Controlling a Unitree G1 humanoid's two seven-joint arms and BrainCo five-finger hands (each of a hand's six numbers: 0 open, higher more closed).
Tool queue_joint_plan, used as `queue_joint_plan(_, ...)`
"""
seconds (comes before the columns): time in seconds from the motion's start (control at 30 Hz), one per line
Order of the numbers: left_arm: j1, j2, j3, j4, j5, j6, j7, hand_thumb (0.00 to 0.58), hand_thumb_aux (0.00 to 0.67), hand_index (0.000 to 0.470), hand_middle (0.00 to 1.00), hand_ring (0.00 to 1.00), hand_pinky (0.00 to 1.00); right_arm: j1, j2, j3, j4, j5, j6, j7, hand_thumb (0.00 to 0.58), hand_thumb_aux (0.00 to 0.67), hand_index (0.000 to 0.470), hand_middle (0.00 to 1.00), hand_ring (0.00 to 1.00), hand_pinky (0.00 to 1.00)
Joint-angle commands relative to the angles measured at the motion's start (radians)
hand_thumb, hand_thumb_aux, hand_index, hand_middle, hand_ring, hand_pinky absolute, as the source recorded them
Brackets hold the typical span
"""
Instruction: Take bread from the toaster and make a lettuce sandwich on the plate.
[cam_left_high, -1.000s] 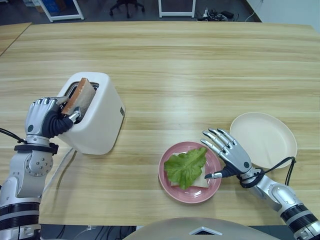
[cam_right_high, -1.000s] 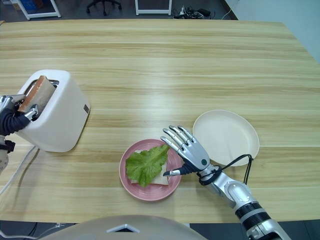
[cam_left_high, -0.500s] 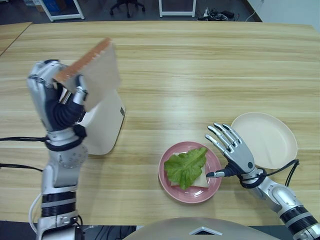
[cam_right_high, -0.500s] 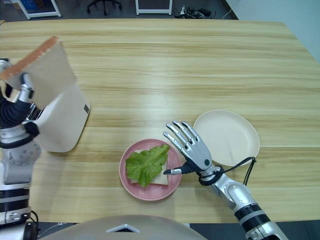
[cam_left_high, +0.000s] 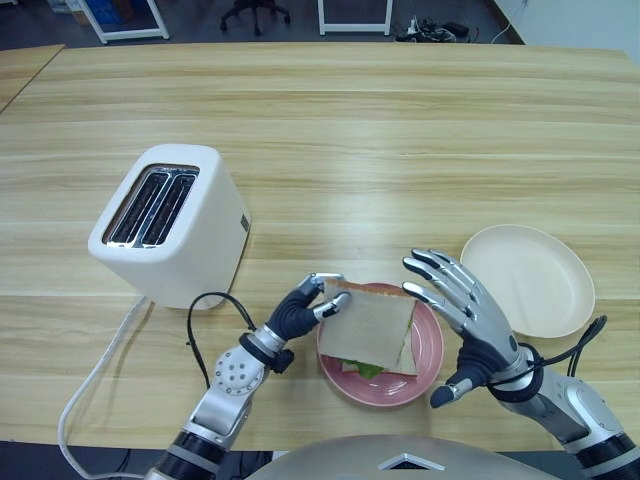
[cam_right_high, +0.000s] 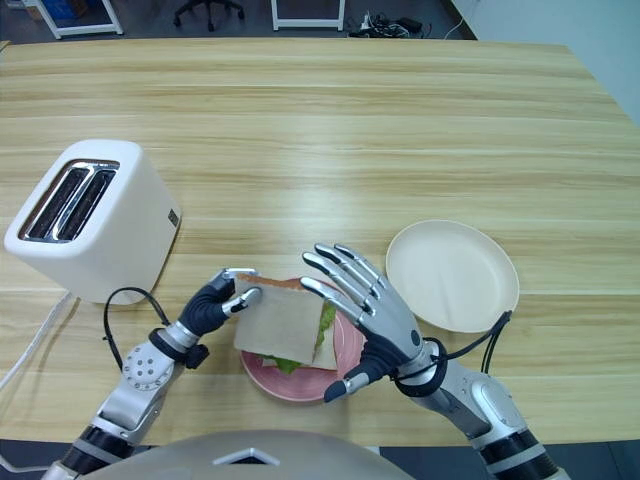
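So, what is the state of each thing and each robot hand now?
toaster, upright, no bread in slots
bread slice, above the lettuce, one corner held
lettuce, covered, edges showing
pink plate, carries lettuce and bread
cream plate, right way up
left robot hand, shut on bread slice
right robot hand, open, fingers spread

light wooden table (cam_left_high: 400, 120), dark floor (cam_left_high: 195, 22) beyond, chair base (cam_left_high: 255, 14), cables (cam_left_high: 432, 28).

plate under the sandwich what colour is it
The plate is pink, clearest in the left eye view.
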Motion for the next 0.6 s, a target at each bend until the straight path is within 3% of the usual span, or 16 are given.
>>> queue_joint_plan(0.03,-0.003,-0.063,-0.013,0.015,0.045,0.034,-0.008,0.580,0.670,0.470,1.00,1.00,1.00,0.005,0.020,-0.022,0.005,0.008,-0.026,0.058,0.000,0.000,0.000,0.00,0.00,0.00)
queue_joint_plan(0.2,-0.001,-0.129,0.001,0.032,0.159,0.047,0.051,0.580,0.670,0.470,1.00,1.00,1.00,0.008,0.044,-0.044,0.022,0.007,-0.048,0.097,0.000,0.000,0.000,0.00,0.00,0.00)
queue_joint_plan(0.33,-0.028,-0.141,0.011,0.126,0.376,-0.001,0.178,0.580,0.670,0.470,1.00,1.00,1.00,0.020,0.048,-0.051,0.035,0.010,-0.065,0.140,0.000,0.000,0.000,0.00,0.00,0.00)
queue_joint_plan(0.6,-0.063,-0.139,0.018,0.261,0.556,-0.070,0.340,0.580,0.670,0.470,1.00,1.00,1.00,0.099,-0.051,0.009,0.135,0.083,-0.078,0.398,0.000,0.000,0.000,0.00,0.00,0.00)
